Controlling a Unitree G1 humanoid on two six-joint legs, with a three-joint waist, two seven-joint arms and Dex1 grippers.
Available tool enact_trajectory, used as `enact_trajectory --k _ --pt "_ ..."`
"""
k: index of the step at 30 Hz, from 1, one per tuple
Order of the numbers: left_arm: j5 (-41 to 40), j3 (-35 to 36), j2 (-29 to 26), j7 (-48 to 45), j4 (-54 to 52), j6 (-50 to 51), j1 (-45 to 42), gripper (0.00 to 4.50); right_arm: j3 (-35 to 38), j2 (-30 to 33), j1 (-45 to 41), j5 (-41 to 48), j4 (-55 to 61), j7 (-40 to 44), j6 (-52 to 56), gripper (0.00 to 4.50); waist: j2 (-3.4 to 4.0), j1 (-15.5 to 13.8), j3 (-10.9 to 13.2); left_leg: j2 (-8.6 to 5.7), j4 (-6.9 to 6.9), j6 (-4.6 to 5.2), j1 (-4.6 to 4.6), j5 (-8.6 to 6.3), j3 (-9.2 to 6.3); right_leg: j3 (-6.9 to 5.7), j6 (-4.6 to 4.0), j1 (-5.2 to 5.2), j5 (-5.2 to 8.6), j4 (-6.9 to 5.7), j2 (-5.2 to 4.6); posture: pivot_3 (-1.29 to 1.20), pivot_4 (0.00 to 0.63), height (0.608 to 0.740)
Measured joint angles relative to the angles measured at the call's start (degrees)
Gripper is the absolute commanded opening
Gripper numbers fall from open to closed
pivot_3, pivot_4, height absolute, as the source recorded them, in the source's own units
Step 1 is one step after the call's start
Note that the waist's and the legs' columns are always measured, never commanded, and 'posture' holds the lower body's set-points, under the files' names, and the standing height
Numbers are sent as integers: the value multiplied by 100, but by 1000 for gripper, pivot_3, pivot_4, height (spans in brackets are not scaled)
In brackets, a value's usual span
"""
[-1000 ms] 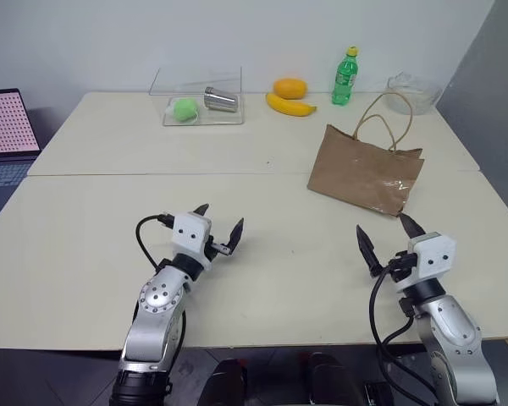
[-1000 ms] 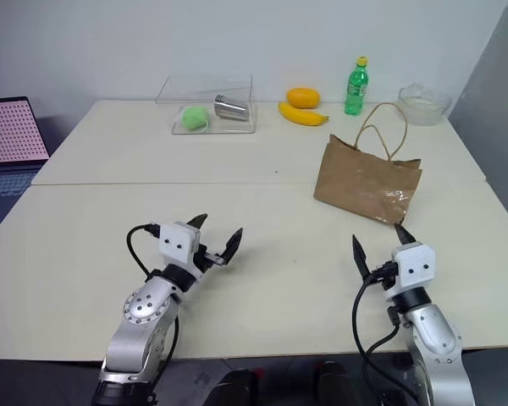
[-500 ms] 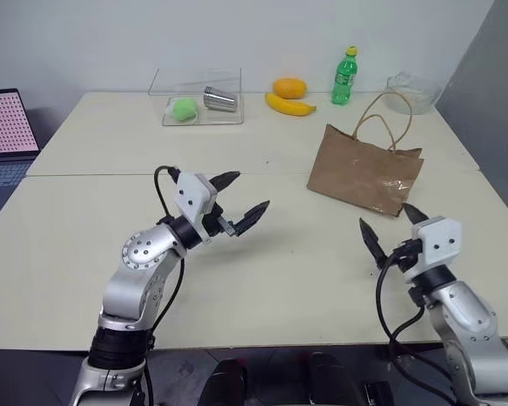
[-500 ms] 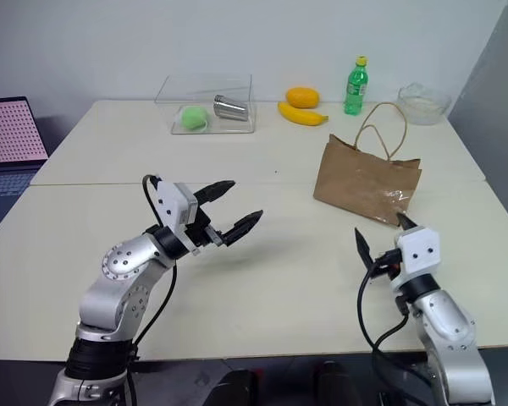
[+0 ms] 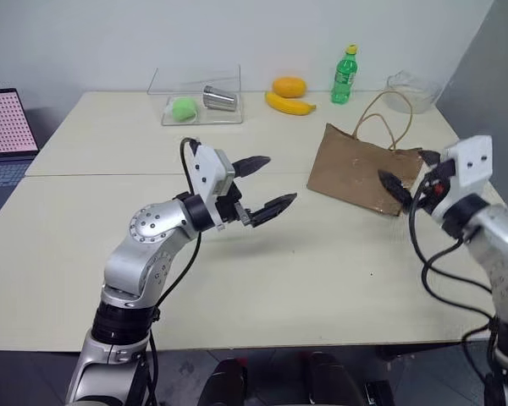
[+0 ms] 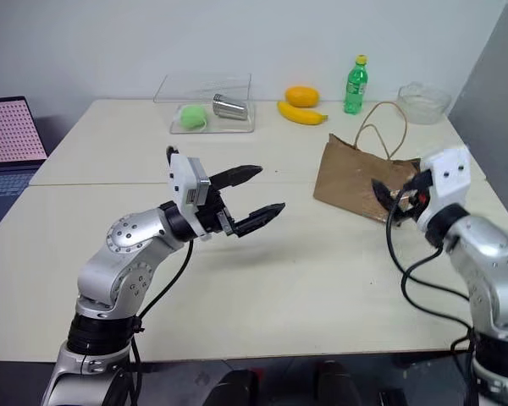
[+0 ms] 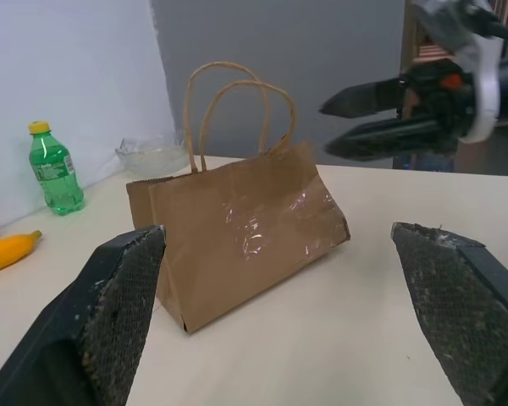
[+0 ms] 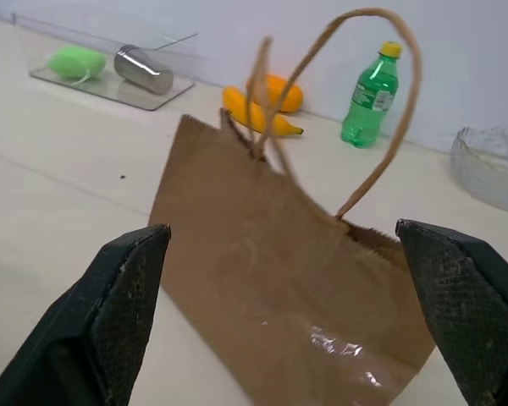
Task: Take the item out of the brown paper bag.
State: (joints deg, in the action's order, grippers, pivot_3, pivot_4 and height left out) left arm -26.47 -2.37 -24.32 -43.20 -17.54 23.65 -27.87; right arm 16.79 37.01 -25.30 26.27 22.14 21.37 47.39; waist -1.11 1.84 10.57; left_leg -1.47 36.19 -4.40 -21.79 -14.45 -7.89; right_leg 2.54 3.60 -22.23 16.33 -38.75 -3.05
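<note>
On the table (image 5: 85,254), both arms have risen toward the brown paper bag (image 5: 364,173) (standing upright, unopened). Left gripper (image 5: 267,182) and right gripper (image 5: 406,173) hold fingers wide, empty. Right gripper now hovers beside the bag; the item presumably remains hidden inside.

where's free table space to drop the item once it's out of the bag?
Widest bare patch: the near table between the left gripper and right gripper, in front of the brown paper bag. The left half toward the laptop is free too. The back edge is crowded: clear tray, banana, green soda bottle, glass bowl.
</note>
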Motion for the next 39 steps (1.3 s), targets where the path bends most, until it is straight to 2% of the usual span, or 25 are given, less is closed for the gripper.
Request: enact_trajectory --k 5,11,22,27,31,39 --pt "-32 -24 31 2 -13 63 -120 4495 12 142 -1027 253 -1018 113 606 4500 -1 6 1 -1 -1 1 -4 0 3 1 0 -3 0 3 0 0 150 740" --pt "-36 -65 52 -1 -13 72 -172 4495 -110 284 -1901 209 -2195 385 694 4500 -1 7 1 -1 -1 1 -7 -1 7 3 0 -5 -1 6 -1 0 150 740" --pt "-24 -73 66 -2 -2 62 -236 4495 -1087 455 -3011 -460 -3874 1252 -74 4500 1 9 3 0 -2 1 -9 0 7 2 0 -10 -1 6 -1 0 150 740" --pt "-18 -77 78 -1 -3 59 -248 4495 -1276 495 -3494 -714 -4365 1521 -207 4500 2 7 3 0 -2 1 -12 -1 6 2 0 -10 -1 11 -1 0 150 740" --pt "-14 -86 87 -6 -3 53 -251 4500 -1376 532 -3745 -833 -4663 1743 -192 3563 2 6 4 0 -4 1 -13 -1 5 0 0 -10 -1 13 -1 0 150 740" --pt "12 -144 99 -12 6 -18 -254 4500 -1420 533 -3852 -980 -4898 1968 -193 598 2 6 4 0 -4 1 -13 -1 6 1 0 -10 -1 13 -2 0 150 740"
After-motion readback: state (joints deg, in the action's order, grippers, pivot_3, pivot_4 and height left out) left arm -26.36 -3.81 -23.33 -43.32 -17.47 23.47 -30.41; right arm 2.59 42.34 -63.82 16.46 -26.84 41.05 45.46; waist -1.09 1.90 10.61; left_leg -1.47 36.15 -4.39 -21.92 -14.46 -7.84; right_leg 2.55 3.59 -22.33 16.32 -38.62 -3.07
